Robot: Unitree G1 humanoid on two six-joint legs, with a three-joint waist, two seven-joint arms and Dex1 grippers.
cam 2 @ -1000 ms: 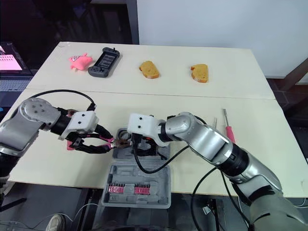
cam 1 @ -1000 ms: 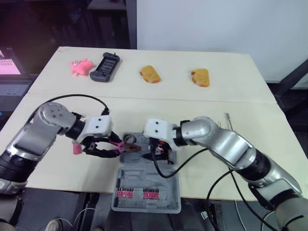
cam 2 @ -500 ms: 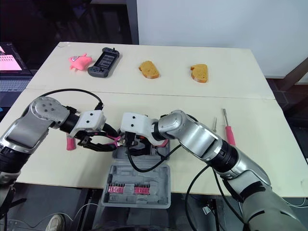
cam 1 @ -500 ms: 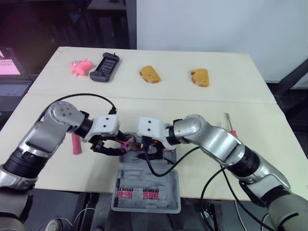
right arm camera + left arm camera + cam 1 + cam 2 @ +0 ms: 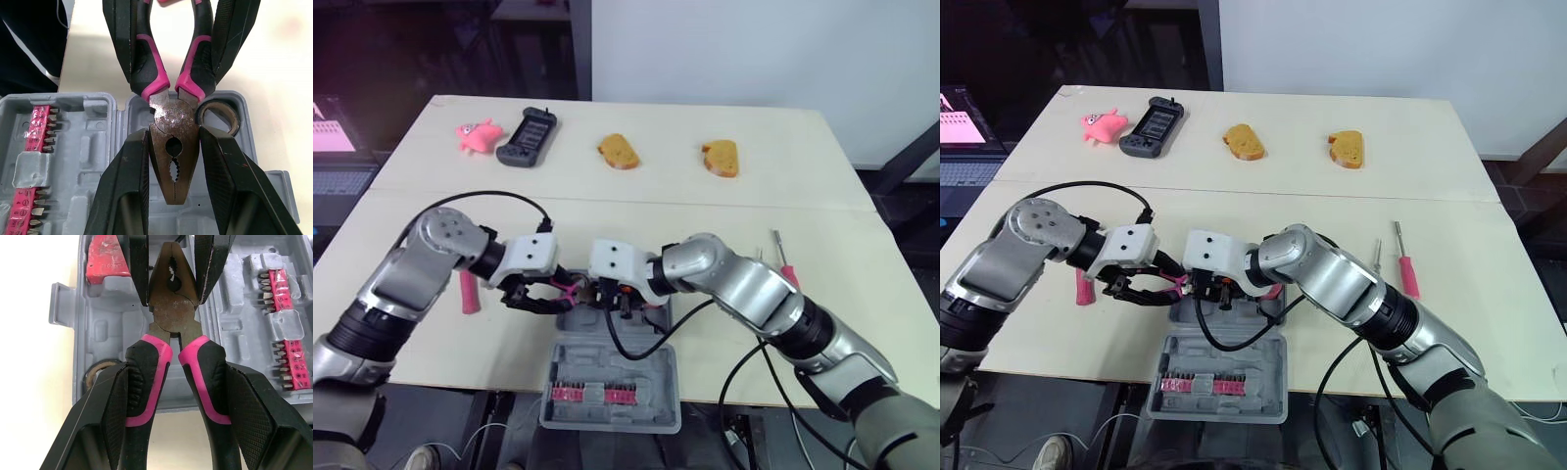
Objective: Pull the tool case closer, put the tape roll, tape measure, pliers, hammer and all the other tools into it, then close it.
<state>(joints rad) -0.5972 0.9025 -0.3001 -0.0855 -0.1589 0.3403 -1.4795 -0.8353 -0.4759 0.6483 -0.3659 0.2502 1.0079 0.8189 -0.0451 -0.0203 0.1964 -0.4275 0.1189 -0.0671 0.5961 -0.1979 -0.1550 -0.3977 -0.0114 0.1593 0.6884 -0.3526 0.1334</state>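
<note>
The pink-and-black pliers hang level over the back half of the open grey tool case at the table's front edge. My left gripper is shut on their handles. My right gripper faces it from the other side, its fingers pressed against both sides of the pliers' metal head. A tape roll lies in a corner pocket of the case and a red tool in another. A rack of pink bits fills the front half.
A pink-handled tool lies on the table to the left of the case. A red-handled screwdriver and a thin metal tool lie to the right. Far back are a pink toy, a black handset and two bread pieces.
My left gripper carried the pliers right, over the case. My right gripper slid left to meet them, and its fingers came together on the pliers' head.
</note>
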